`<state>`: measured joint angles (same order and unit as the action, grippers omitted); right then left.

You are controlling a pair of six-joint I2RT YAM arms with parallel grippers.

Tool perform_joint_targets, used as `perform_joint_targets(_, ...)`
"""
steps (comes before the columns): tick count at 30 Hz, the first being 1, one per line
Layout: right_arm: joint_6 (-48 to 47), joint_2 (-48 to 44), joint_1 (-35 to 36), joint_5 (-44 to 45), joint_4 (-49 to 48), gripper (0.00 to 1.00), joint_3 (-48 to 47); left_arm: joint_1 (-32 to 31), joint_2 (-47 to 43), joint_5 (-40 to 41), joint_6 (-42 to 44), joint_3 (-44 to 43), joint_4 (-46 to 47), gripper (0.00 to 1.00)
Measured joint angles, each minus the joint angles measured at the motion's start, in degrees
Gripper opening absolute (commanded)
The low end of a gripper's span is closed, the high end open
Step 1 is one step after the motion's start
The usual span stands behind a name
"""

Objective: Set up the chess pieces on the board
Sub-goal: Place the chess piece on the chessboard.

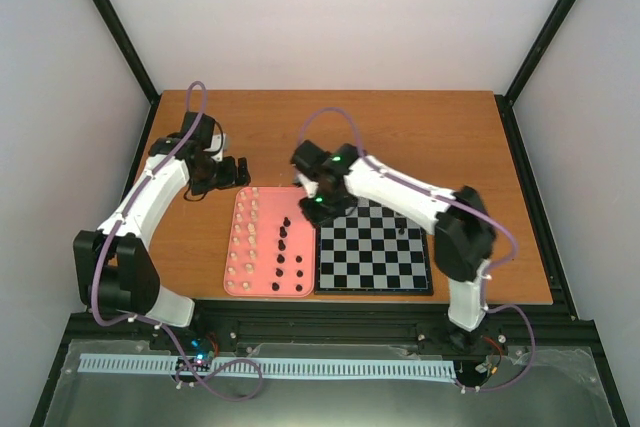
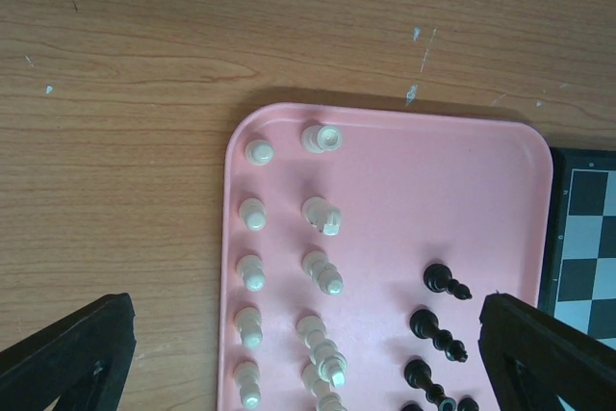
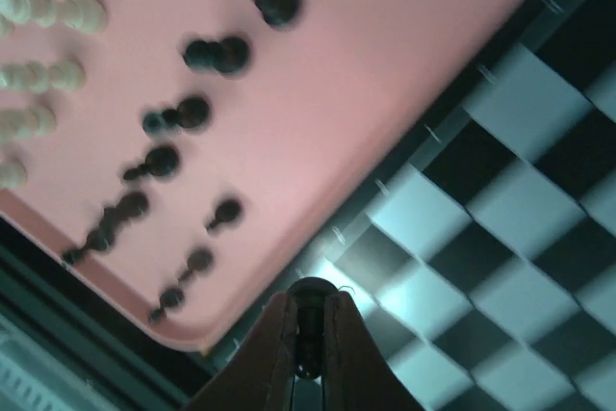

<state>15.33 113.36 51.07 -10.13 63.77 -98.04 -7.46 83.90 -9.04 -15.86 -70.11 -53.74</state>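
While right tool (image 3: 308, 301) grips one piece (image 3: 309, 334), board (image 1: 376, 269): one.

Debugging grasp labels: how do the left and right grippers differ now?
Left gripper is open, empty; right gripper is shut on a dark chess piece. Left gripper hangs over the table by the far edge of the pink tray; right gripper hangs over the tray-side edge of the board. Both are near the tray.

wooden table (image 1: 440, 137), brown grain, small pale flecks. white walls (image 1: 330, 7) on three sides. black corner struts (image 1: 111, 22). black rail (image 1: 330, 319) at near edge. white slotted strip (image 1: 300, 368) below it. light even, soft.
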Motion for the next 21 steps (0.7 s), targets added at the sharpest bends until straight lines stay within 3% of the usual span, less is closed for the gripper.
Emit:
perform_joint_targets(5,3.4,-14.7,-7.6,1.6,-1.0,0.03,16.7,0.0,-0.2,-0.2,0.0,0.0,0.0,1.00)
perform_joint_targets(10,6.7,-21.8,-16.4,5.4,-0.9,0.03,30.7,0.0,-0.2,-0.4,0.0,0.0,0.0,1.00)
perform_joint_targets(15,8.3,-27.6,-21.2,6.6,-1.3,0.03,37.8,0.0,-0.2,-0.5,0.0,0.0,0.1,1.00)
perform_joint_targets(21,8.5,-28.3,-24.2,6.7,-3.6,0.03,41.1,0.0,-0.2,-0.6,-0.1,0.0,0.1,1.00)
